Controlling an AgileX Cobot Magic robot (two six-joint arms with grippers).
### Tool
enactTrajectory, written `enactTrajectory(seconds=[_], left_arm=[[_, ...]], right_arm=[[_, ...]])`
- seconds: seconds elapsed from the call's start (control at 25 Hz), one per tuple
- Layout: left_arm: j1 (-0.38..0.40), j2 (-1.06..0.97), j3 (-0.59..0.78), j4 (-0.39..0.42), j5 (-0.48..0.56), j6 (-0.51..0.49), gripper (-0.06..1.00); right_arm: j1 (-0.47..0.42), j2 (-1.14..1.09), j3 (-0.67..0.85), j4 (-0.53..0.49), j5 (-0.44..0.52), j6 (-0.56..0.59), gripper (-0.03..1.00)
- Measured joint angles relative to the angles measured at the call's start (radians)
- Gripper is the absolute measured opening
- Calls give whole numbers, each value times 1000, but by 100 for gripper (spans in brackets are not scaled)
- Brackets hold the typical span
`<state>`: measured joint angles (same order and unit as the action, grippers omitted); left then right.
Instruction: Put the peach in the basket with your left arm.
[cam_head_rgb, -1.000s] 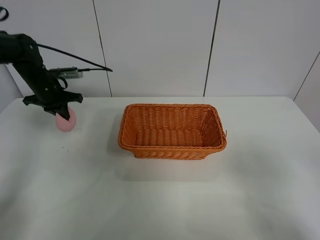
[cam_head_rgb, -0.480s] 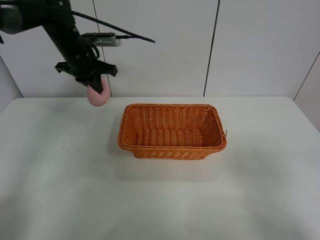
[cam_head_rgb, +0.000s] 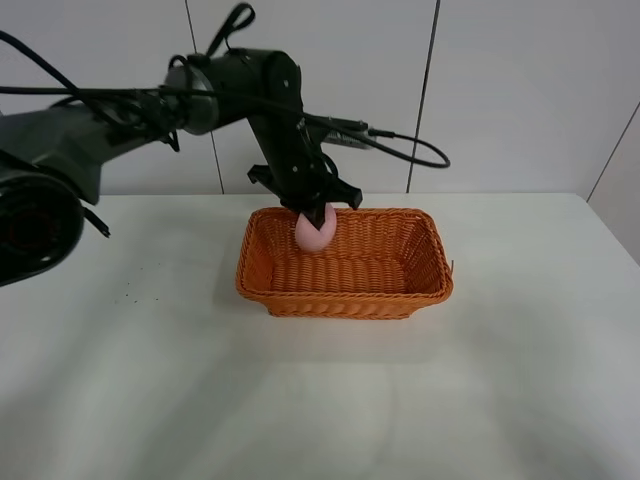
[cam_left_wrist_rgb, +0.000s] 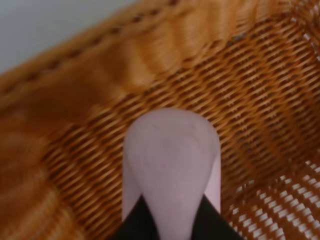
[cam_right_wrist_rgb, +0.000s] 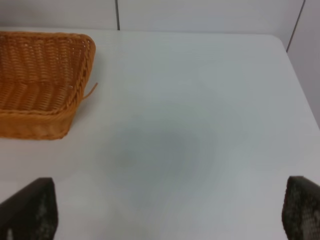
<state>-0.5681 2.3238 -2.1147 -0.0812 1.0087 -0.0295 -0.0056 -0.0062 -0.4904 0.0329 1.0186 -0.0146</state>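
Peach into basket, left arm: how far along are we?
Done: the peach is off the table, gripped in the left claw. In hand: it hangs over the basket, near its far-left corner; I cannot tell whether it touches the woven floor. Left: open the claw to release it, then withdraw.

High camera overlooks the whole table (cam_head_rgb: 120, 380); left wrist peers close into the basket (cam_left_wrist_rgb: 260, 100); right wrist sees its corner
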Motion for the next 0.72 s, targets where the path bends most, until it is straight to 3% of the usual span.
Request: enactTrajectory(seconds=[0.08, 0.16, 0.28, 0.36, 0.6, 0.72], left_arm=[[-6, 44, 0, 0, -11, 0, 13], [-8, 73, 0, 0, -12, 0, 26], [-8, 88, 0, 1, 0, 0, 56], [-8, 88, -5, 2, 19, -1, 70], [1, 87, -133, 2, 159, -1, 79], [18, 62, -213, 0, 159, -4, 79]], right_arm=[[0, 0, 0, 0, 0, 0, 69], [0, 0, 0, 0, 0, 0, 69], [0, 0, 0, 0, 0, 0, 69], [0, 0, 0, 0, 0, 0, 69], [0, 0, 0, 0, 0, 0, 69], [0, 0, 0, 0, 0, 0, 69]])
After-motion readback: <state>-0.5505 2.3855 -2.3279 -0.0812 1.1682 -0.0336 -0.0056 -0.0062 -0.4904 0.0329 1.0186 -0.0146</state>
